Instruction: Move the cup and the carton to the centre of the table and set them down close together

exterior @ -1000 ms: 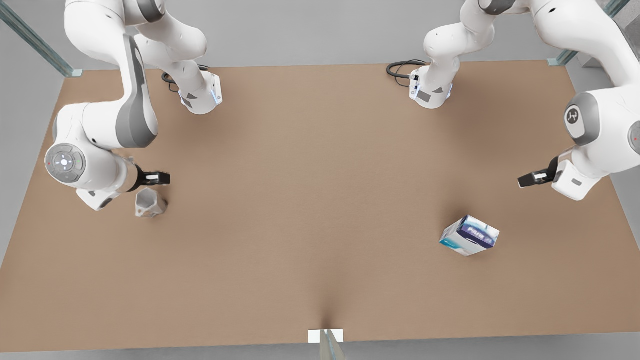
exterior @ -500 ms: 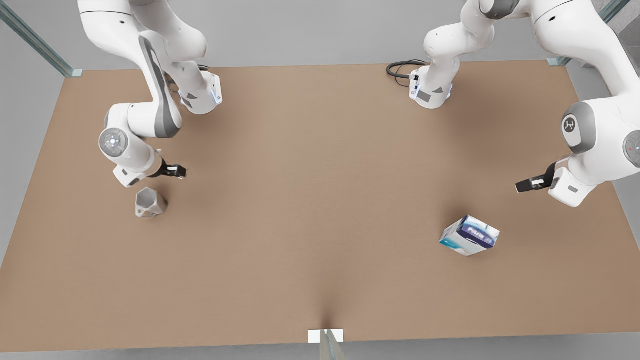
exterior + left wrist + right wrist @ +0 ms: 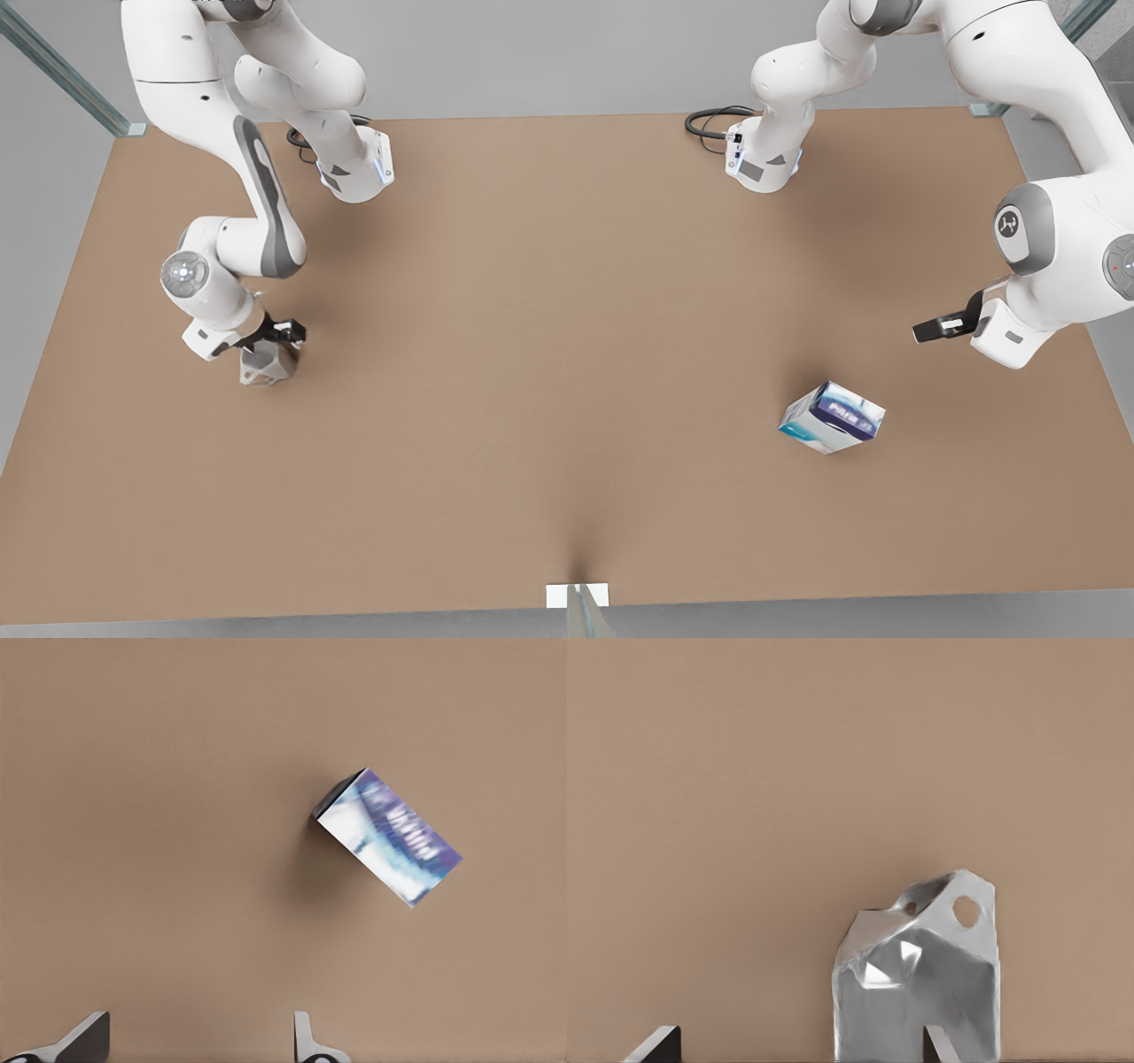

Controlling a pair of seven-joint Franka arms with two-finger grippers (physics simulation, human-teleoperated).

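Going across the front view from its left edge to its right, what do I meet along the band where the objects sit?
Small pale grey faceted cup with the right gripper open just over it → bare stretch of the plain brown table → white carton with the blue-purple panel → left gripper, open and apart from the carton.

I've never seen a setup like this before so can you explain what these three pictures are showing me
Two white robot arms are bolted to a brown table; it is a computer simulation. The wide picture looks down from above. The other two come from cameras on each arm's wrist.

The left wrist camera looks at the carton, so the left gripper is the one at the front view's right, hanging apart from the carton, jaws open.

The right wrist camera sees the cup close up. The right gripper, at the front view's left, is at the cup, jaws open, one finger in front of it. Nothing is held yet.
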